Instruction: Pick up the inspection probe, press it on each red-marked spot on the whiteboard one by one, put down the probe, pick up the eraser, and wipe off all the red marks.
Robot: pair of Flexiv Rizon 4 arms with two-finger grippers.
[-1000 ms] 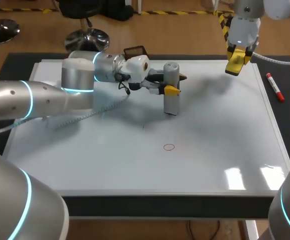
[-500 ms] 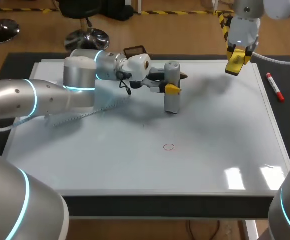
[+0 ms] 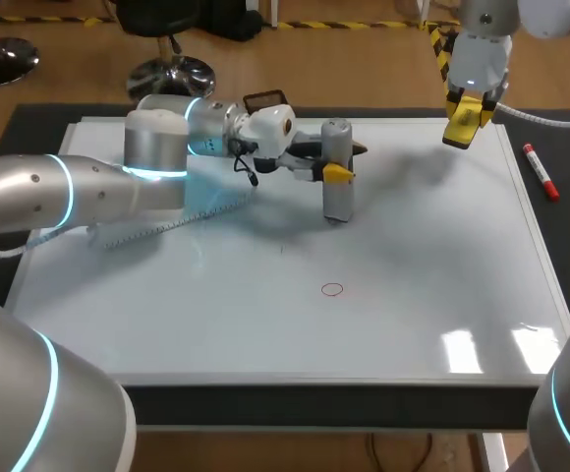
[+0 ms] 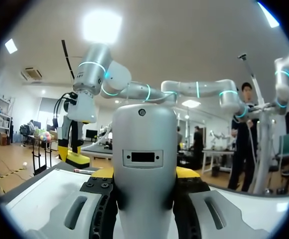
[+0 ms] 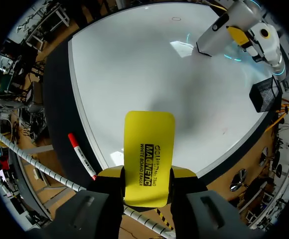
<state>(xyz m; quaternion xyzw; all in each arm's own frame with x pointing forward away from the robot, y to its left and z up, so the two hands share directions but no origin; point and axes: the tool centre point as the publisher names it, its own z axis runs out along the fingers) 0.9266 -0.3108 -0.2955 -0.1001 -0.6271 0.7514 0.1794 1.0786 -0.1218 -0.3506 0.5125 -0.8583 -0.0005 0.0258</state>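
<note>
Inspection probe (image 3: 336,172): a grey cylinder with a rounded top, standing upright on the far middle part of the whiteboard (image 3: 265,324). Its long axis is vertical and its lower end is at the board surface.
Probe face: in the left wrist view the inspection probe (image 4: 144,164) shows a small dark rectangular window and a small round dot above it. I can see no writing there.
Left gripper (image 3: 345,163): grasping the probe, one yellow tip on each side of the body, at about mid height. The left wrist view shows the same hold (image 4: 144,174).
Red mark (image 3: 332,289): one small red circle on the board, nearer than the probe and apart from it.
Eraser (image 3: 465,120): yellow, held above the far right corner of the board. Its long axis runs across the fingers and is roughly level with the board.
Eraser label: the flat face (image 5: 148,157) carries lines of black print that run along its long axis.
Right gripper (image 5: 147,173): clenched on the eraser from two sides.
Marker pen (image 3: 541,171): red and white, lying on the black mat (image 3: 29,123) just beside the right edge of the board. Its print is too small to read.
</note>
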